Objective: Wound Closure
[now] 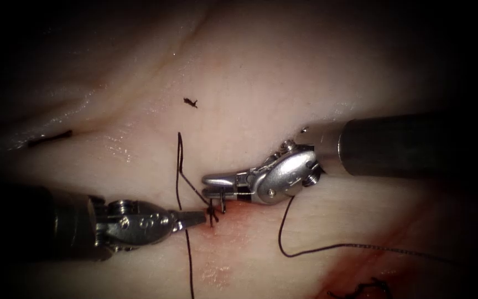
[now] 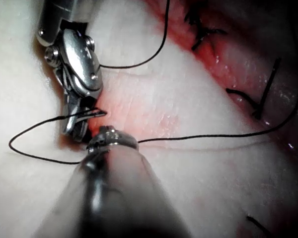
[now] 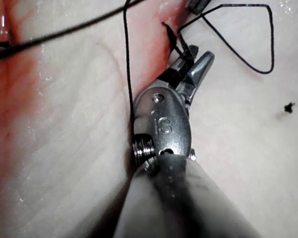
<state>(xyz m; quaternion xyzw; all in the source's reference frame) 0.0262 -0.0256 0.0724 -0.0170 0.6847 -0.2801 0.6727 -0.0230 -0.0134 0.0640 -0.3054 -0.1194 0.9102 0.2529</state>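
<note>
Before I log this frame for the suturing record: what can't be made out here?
- The needle: I cannot make one out among the strands at the knot in the endoscope view.
- Left tool: its tip meets the knot; what it grips is too small to tell.
- Right tool: jaws slightly apart around thread; whether they grip is unclear.
- The thread's ends run off the endoscope view's edges.

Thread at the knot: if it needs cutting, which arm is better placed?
Right, probably. Only the right tool can cut, and its open jaws sit at the thread just above the knot. The left tool is shut on the thread beside it.
</note>
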